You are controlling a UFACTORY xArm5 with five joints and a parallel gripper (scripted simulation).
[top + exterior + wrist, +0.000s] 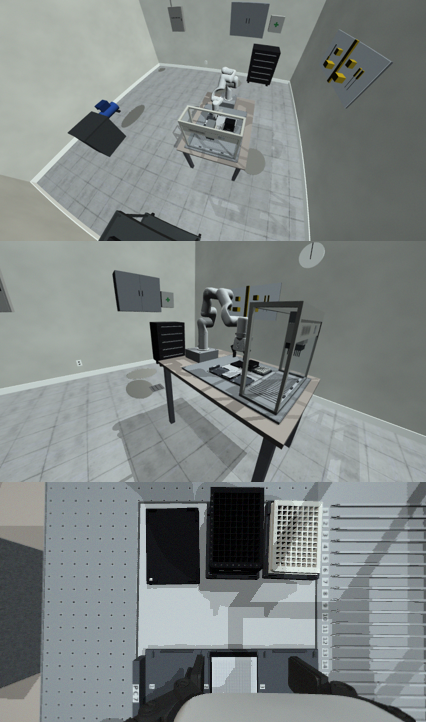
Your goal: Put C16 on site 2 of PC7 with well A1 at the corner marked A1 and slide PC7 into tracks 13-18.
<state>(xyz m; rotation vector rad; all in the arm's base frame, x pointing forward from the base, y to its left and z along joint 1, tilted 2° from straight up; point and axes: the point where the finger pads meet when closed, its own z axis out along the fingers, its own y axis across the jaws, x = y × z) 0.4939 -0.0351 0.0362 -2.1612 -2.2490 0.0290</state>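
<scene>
In the wrist view the dark carrier PC7 (225, 674) lies on the pale apron (225, 617), its labelled handle end to the left. The pale 384-well plate C16 (233, 672) sits on its middle site. The sites to the left (172, 672) and right (277, 664) of it hold nothing. My gripper (245, 670) is open and empty, well above the carrier, with one finger on each side of C16. Nest S1 (172, 544) is an empty black pad. The black block C51 (235, 532) and the white plate C15 (295, 537) sit in their nests. The carrier also shows in the exterior view (230, 373).
The ribbed rails (375, 592) run along the right of the apron, with track numbers at their edge. They lie inside a glass-walled frame (278, 354). A perforated grey deck (90, 592) lies to the left. The arm's base (201, 354) stands at the table's back.
</scene>
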